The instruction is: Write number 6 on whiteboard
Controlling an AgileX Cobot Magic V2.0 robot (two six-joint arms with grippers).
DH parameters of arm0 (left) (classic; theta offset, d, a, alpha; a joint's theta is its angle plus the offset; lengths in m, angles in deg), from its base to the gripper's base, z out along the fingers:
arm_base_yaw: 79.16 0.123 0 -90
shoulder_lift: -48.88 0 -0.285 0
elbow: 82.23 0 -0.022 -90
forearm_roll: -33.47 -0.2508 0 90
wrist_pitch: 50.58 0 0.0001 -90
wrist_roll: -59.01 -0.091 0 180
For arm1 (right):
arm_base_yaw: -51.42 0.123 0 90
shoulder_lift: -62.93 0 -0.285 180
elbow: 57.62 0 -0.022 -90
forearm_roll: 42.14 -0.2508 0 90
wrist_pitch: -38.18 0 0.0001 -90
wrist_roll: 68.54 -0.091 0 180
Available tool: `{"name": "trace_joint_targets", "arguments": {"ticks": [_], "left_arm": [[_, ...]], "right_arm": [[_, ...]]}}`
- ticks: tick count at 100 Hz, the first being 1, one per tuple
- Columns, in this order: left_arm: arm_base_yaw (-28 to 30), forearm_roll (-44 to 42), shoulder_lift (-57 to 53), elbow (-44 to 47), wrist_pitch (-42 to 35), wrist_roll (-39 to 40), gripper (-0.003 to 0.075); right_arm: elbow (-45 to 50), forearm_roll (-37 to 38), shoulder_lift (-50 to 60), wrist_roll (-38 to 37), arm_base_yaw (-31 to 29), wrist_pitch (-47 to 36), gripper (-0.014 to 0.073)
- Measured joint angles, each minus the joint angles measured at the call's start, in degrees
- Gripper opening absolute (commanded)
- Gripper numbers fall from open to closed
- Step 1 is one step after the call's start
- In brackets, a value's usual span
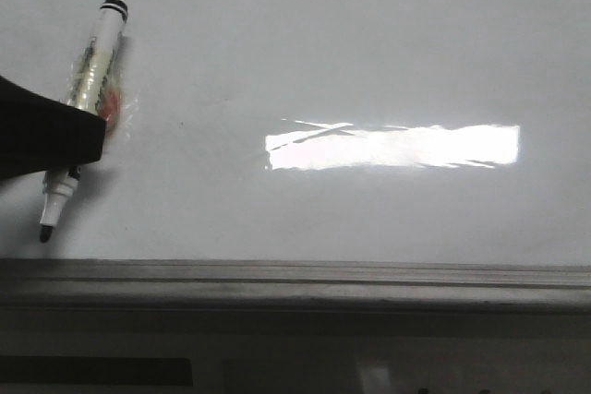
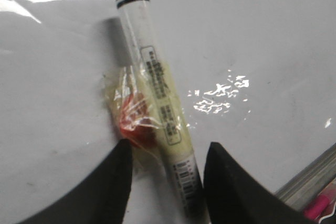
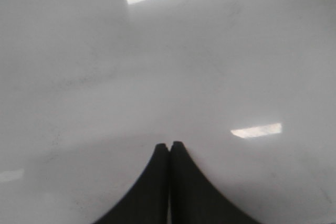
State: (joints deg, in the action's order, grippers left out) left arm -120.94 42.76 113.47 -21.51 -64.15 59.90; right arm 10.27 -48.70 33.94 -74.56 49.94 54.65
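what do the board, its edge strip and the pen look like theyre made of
The large glossy white whiteboard looks like a smooth coated or laminated panel: it mirrors a sharp rectangular glare. The grey frame strip along its near edge looks like brushed metal, dull with straight ridges. The white black-capped marker pen looks like plastic, with crinkled clear tape around its barrel.

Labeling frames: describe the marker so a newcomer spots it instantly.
On the whiteboard, look at the front view's left edge, where the left end effector straddles it. The marker is a white barrel with a black-banded end, black tip pointing toward the grey frame, crinkled tape around its middle.
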Motion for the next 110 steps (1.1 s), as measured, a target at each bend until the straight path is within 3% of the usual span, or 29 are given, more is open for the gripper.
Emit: {"name": "trace_joint_targets", "arguments": {"ticks": [14, 46, 70, 79, 96, 102, 110], "left_arm": [[0.0, 0.0, 0.0, 0.0, 1.9, 0.0, -0.0021], [-0.5, -0.8, -0.1, -0.7, 3.2, 0.1, -0.002], [-5.6, -9.3, -1.8, -3.1, 6.2, 0.4, -0.002], [-8.1, -13.7, -1.9, -3.6, 5.6, 0.4, -0.002], [-11.3, -18.6, -1.9, -3.7, 1.2, 0.4, -0.002], [-11.8, -20.2, -1.9, -3.7, -0.6, 0.4, -0.002], [-12.0, -23.2, -1.9, -3.7, -2.0, 0.4, -0.002]], "right_arm": [[0.0, 0.0, -0.2, 0.0, 3.6, -0.1, -0.0064], [-6.4, 0.0, -7.4, 0.5, 19.0, 0.8, -0.0064], [-16.7, 0.0, -16.7, 10.2, 30.5, 2.3, -0.0059], [-20.6, 0.0, -20.4, 10.7, 35.3, 2.6, 0.0019], [-26.8, 0.0, -26.1, 11.3, 45.6, 2.6, 0.0359], [-28.5, 0.0, -27.7, 11.3, 49.1, 2.6, 0.0374], [-29.8, -0.4, -29.3, 11.4, 52.2, 1.9, 0.0332]]}}
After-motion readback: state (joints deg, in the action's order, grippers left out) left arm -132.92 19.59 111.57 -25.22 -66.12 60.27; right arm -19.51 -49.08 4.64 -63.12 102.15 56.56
